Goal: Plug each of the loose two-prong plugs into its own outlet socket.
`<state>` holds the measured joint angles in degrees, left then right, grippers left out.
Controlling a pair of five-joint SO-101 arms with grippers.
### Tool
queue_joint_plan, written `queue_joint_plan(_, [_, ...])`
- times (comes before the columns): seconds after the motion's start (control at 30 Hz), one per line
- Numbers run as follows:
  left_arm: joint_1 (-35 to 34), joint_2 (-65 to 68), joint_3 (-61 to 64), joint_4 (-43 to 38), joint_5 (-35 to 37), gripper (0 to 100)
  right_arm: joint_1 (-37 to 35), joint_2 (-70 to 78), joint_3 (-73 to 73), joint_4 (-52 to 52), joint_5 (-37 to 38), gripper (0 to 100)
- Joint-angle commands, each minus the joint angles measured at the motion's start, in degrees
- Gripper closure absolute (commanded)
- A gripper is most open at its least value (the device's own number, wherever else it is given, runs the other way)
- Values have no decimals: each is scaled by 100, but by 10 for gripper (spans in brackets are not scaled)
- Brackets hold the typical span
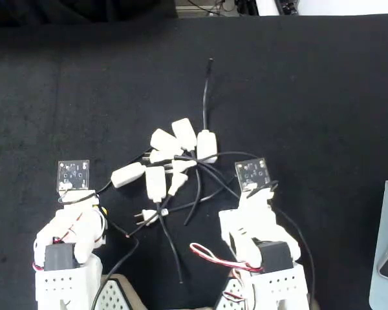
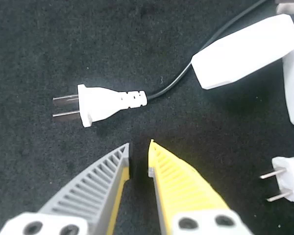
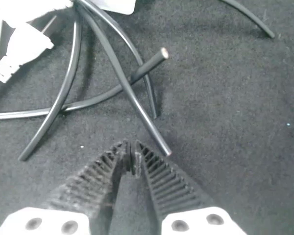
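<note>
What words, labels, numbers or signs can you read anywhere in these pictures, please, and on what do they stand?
None can be read.
The white plug, the outlet sockets and the black cables bear no legible print.
The dotted plates on the arms show marks too small to read.

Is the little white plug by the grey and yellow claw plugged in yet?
No, unplugged. The white two-prong plug lies on the black cloth, both metal prongs bare and free.
</note>
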<state>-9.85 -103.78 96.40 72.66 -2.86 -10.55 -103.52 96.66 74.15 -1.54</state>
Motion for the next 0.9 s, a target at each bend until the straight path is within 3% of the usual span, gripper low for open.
queue_joint_plan(0.0, [-13, -35, 101, 26, 35, 920, 88, -453, -22, 44, 26, 985])
queue_joint_plan(0.87, [40, -35, 92, 26, 35, 920, 70, -453, -22, 44, 18, 985])
